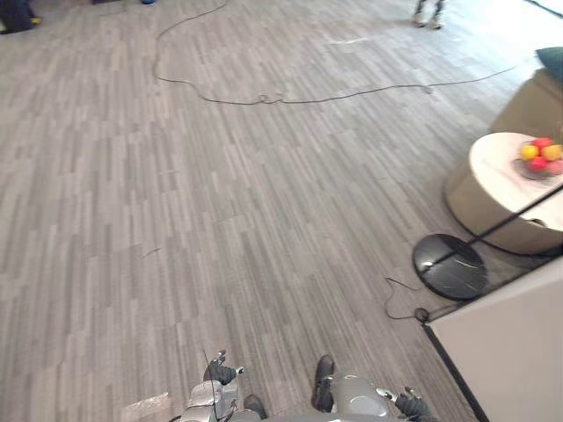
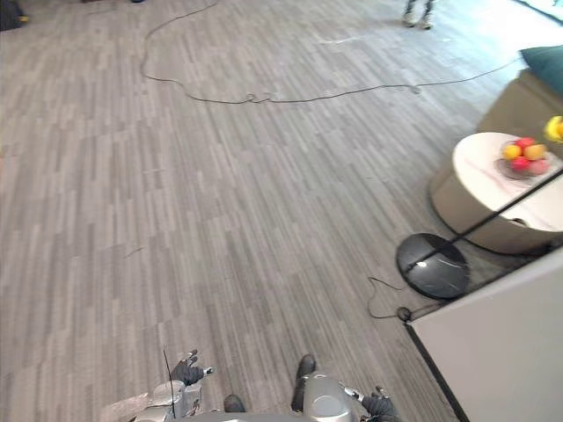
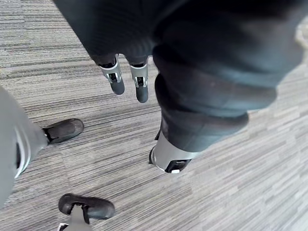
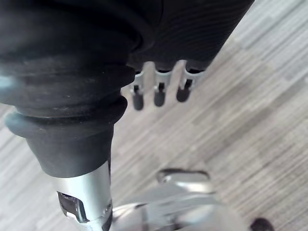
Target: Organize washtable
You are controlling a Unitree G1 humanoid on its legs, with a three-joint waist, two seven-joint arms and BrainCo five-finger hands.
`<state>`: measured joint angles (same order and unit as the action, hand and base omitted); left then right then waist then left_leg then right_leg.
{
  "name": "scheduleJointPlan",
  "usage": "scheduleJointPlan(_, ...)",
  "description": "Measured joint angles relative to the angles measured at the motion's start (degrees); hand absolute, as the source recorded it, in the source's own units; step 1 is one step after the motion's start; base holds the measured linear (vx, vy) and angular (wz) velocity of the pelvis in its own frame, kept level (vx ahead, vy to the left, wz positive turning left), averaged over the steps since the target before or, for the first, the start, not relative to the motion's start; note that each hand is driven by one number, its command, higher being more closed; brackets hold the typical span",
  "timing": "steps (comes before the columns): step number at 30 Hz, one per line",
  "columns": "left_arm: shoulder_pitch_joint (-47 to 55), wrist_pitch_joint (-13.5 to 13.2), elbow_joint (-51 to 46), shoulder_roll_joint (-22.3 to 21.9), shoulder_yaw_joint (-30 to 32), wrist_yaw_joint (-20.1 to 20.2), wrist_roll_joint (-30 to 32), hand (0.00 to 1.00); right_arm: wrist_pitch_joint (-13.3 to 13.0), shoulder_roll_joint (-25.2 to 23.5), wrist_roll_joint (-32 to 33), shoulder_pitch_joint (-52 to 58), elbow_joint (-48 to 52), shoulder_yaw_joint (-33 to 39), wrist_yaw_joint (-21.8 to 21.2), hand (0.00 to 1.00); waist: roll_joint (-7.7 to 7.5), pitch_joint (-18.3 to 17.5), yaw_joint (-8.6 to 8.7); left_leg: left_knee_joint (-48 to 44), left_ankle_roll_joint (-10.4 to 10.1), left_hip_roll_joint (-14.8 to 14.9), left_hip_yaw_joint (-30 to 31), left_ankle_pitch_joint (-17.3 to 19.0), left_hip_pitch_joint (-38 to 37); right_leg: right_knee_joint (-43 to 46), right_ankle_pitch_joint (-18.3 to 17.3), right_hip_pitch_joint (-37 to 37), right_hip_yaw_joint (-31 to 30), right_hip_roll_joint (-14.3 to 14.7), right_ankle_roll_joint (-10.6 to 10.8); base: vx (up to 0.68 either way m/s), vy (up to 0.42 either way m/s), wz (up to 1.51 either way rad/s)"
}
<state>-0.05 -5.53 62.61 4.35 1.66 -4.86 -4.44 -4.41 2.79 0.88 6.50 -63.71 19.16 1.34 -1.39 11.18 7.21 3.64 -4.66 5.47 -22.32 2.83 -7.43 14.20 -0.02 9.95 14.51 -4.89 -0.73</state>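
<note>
- The left hand hangs over the grey plank floor, fingers straight and empty.
- The right hand hangs the same way, fingers straight, holding nothing.
- A white slab with a dark edge lies to the robot's right; I cannot tell whether it is the washtable.
- Beyond it, a round white table carries a fruit bowl.

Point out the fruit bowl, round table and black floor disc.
fruit bowl (image 1: 528, 172), left eye view, front rim
round table (image 1: 497, 171), left eye view, bare top
black floor disc (image 1: 449, 266), left eye view, middle

A dark-edged white tabletop stands at right.
</note>
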Motion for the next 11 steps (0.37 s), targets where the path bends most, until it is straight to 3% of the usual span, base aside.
scheduleJointPlan(2,0.7,0.0,0.2,0.0,0.1,0.0,0.3,0.00,0.2,-0.3,-0.5,2.4,0.1,0.0,0.1,0.00,-0.30,0.0,-0.14,-1.0,0.3,0.1,0.1,0.2,-0.2,1.6,-0.9,0.1,-9.6,0.6,2.3,-0.07,0.035,0.11)
scheduleJointPlan(3,1.1,0.0,0.2,0.1,0.3,0.0,0.3,0.00,0.5,-0.3,-0.7,2.8,0.0,0.0,0.1,0.00,-0.31,-0.1,-0.15,-1.5,0.4,0.1,0.2,0.3,-0.2,1.7,-1.5,-0.3,-10.6,0.3,2.9,-0.03,-0.029,0.16)
scheduleJointPlan(5,1.9,0.0,0.2,0.4,2.2,-0.1,0.4,0.00,0.9,-0.1,-0.9,3.1,-0.1,0.2,0.1,0.00,-0.15,-0.5,-0.23,-2.3,0.0,0.5,0.3,0.4,-0.3,0.0,-2.4,-1.4,-10.7,0.7,3.1,-0.03,-0.081,0.06)
scheduleJointPlan(8,4.1,0.1,0.3,0.0,4.3,-0.1,0.5,0.00,1.0,1.2,-0.8,3.1,-0.2,1.4,0.9,0.00,2.52,-2.0,-0.40,-1.6,-1.0,2.5,0.3,-0.3,0.5,-5.3,-1.2,-2.9,-9.6,2.8,3.2,0.01,-0.096,-0.03)
scheduleJointPlan(11,5.6,0.1,0.4,-0.8,7.0,-0.1,0.3,0.00,1.0,1.5,-0.8,3.5,-0.2,1.7,0.8,0.00,2.68,-2.7,-0.59,-1.4,-1.3,3.6,1.3,-0.4,0.2,-8.2,-0.7,-5.1,-8.7,4.0,3.3,0.04,-0.054,0.10)
